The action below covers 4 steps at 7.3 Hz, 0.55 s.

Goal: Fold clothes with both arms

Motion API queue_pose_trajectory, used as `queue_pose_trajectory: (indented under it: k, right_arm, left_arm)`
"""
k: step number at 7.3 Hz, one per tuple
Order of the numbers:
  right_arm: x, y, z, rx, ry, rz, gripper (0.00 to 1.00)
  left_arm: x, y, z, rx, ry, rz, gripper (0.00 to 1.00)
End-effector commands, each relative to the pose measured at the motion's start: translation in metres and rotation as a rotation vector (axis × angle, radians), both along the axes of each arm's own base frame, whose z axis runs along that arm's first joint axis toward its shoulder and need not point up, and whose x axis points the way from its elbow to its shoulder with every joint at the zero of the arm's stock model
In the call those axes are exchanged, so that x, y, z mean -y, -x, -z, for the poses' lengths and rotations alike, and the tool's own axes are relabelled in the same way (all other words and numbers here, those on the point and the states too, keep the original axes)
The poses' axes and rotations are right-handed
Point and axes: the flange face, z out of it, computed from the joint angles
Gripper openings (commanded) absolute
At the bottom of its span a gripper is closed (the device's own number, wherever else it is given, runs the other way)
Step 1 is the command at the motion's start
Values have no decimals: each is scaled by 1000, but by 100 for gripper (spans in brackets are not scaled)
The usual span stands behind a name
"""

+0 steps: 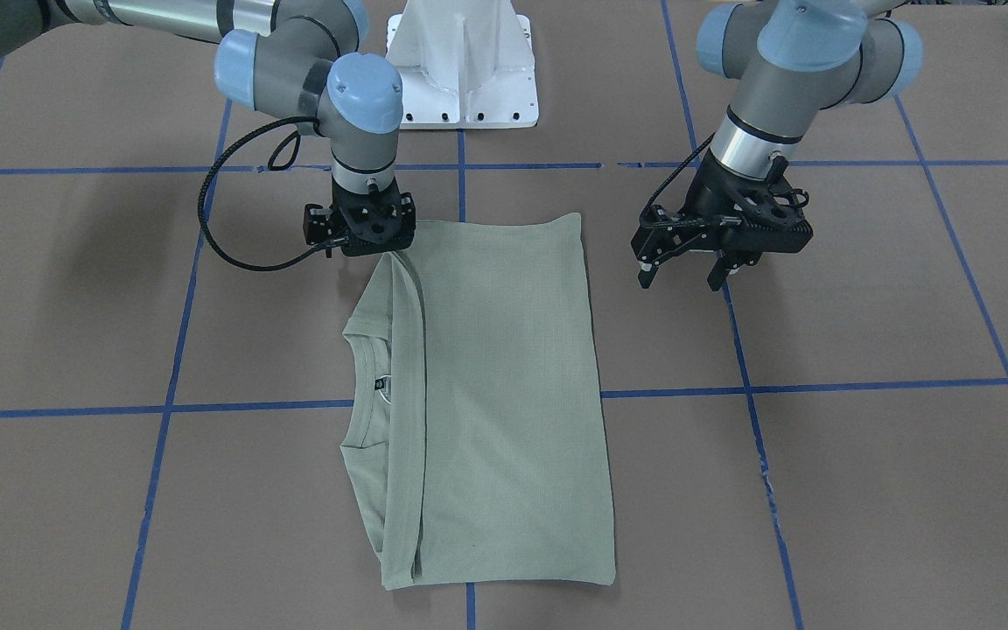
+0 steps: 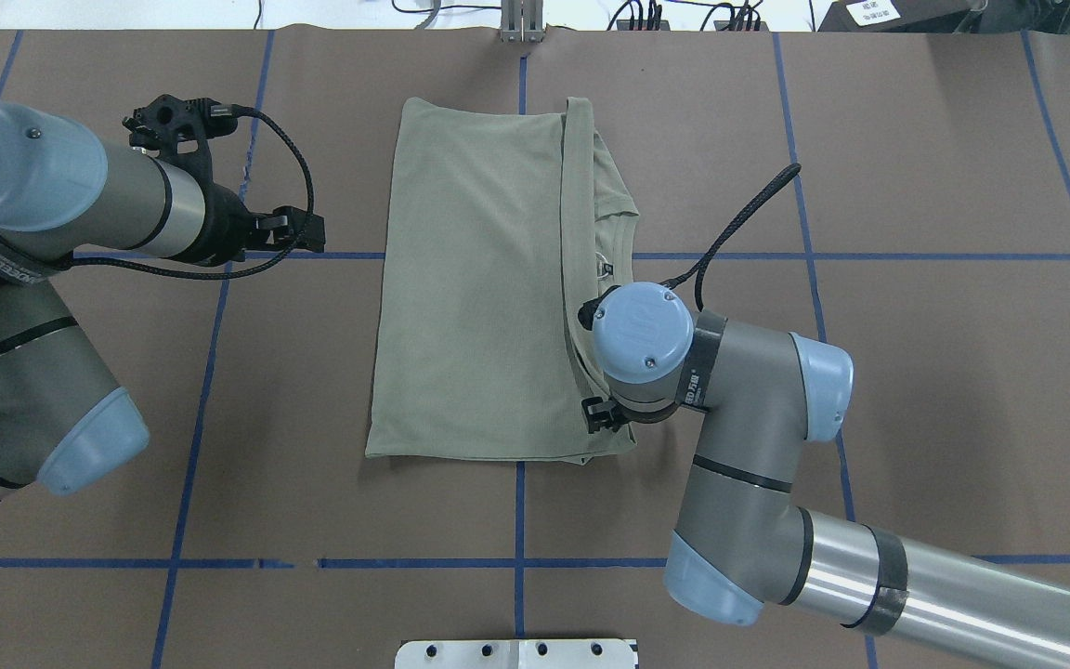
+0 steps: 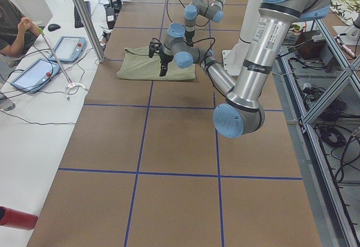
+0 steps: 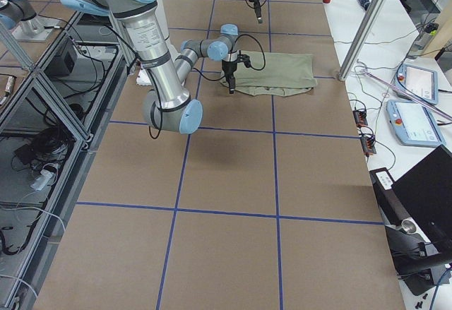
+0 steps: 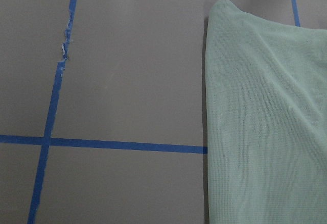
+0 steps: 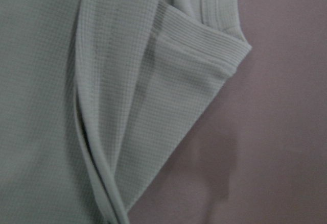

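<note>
The pale green shirt (image 1: 495, 394) lies folded into a long rectangle on the brown table, its round neck and dark label (image 1: 380, 382) at the side near my right arm. My right gripper (image 1: 364, 229) points straight down at the shirt's corner nearest the robot base; I cannot tell the state of its fingers. In the overhead view the shirt (image 2: 470, 297) has that gripper (image 2: 605, 418) at its near right corner. The right wrist view shows the shirt's folded layers and the table beside them up close. My left gripper (image 1: 682, 278) hovers open and empty beside the shirt's other long edge (image 5: 214, 122).
The white pedestal base (image 1: 462, 70) stands behind the shirt. Blue tape lines (image 1: 863, 383) grid the table. A person (image 3: 11, 27) sits at a side desk with pendants (image 3: 67, 47) and a metal post (image 3: 84, 16). A red cylinder (image 3: 17, 218) lies at the table's end.
</note>
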Motion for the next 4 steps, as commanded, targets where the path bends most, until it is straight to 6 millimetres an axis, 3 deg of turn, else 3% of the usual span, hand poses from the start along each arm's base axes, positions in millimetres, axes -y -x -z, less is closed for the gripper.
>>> queue_pose_trajectory:
  k: [1, 2, 4]
  right_arm:
    - [5, -28, -22, -16, -5, 1, 100]
    - [12, -44, -12, 3, -19, 0, 100]
    - [41, -49, 13, 29, -46, -20, 100]
  left_arm:
    - [-6, -11, 9, -18, 7, -9, 100]
    - [-7, -10, 11, -21, 3, -10, 100]
    - [-6, -11, 16, -26, -5, -11, 100]
